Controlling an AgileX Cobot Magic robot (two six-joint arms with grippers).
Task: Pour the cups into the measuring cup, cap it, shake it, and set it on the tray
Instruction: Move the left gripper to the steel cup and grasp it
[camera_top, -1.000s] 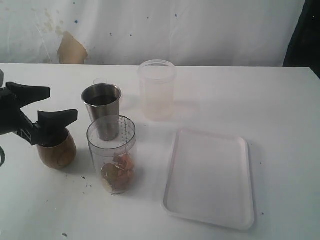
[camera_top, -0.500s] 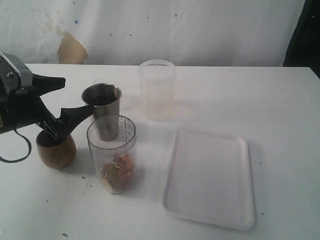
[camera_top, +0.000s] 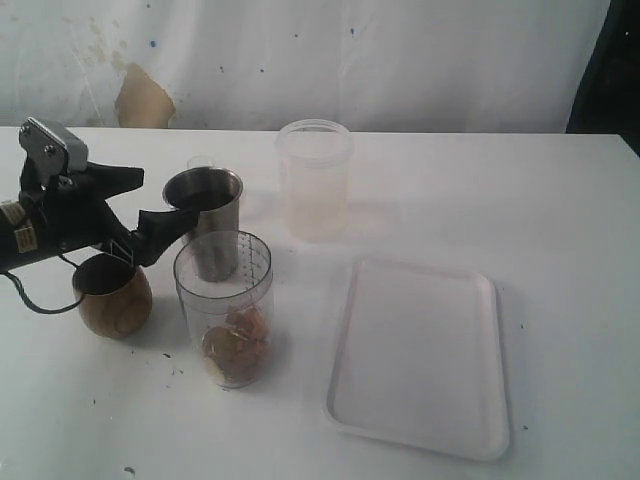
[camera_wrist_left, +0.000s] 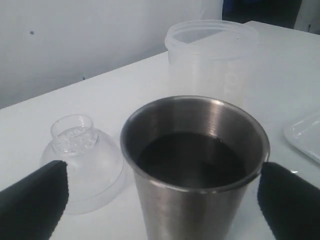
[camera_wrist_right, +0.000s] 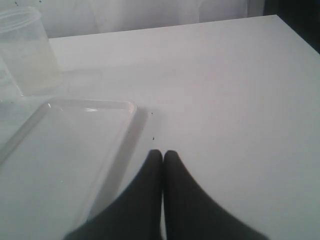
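White tabletop before a stained white wall with a tan patch of missing paint. Clustered close at the left of the exterior view, all upright: wooden cup, steel tumbler behind, measuring cup in front. Frosted tub farther back; tray to the right of the measuring cup, bare. Left gripper level with the tumbler's rim, jaws wide apart, one finger on either side of the whole tumbler in the left wrist view, not touching by the look of it, nothing held. Right gripper well above the table, out of the exterior view, jaws pressed together, empty. Progress, as a judgement: early. Orange-brown pieces at the bottom of the measuring cup, so probably one pour done, likely the wooden cup's, though its inside too dark to confirm. Tumbler dark inside, seemingly with contents to pour: apparently the step in hand. Left to do: that pour, capping with what looks like the clear domed lid lying just behind the tumbler, shaking, setting on the tray. As for writing: printed graduation lines up the measuring cup's side, numerals too small to read; a small yellowish label on the left arm, illegible; no brand name legible anywhere.
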